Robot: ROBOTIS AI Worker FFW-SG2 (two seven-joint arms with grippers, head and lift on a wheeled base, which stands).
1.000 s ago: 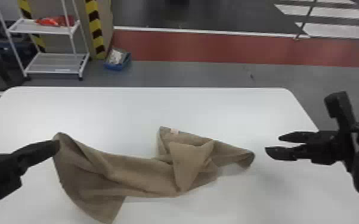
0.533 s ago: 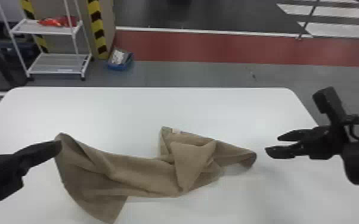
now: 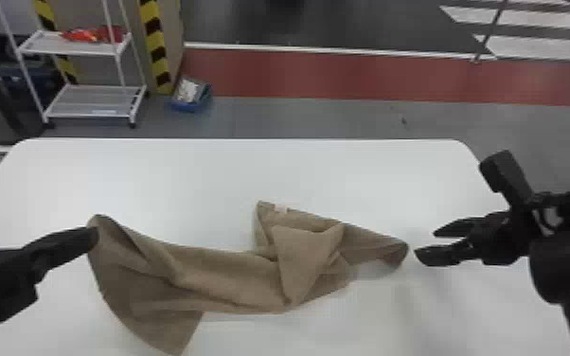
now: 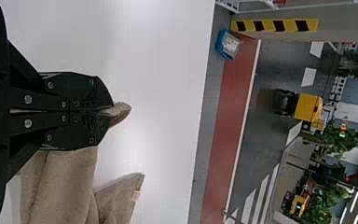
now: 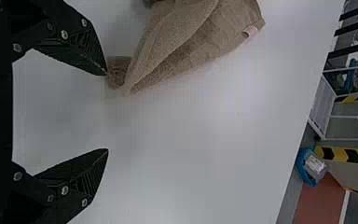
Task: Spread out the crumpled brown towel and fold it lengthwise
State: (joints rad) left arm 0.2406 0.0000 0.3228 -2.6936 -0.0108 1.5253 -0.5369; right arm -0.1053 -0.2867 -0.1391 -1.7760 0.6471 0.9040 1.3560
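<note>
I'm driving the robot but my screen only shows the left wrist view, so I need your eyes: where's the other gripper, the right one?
Observer: In the head view, the right gripper is beside the right-hand end of the brown towel, the end that your view cuts off.
Operator: Cool! Has it grabbed that end?
Observer: No. In the right wrist view its two fingers are spread wide apart, and there's no towel pinched between them.
</note>
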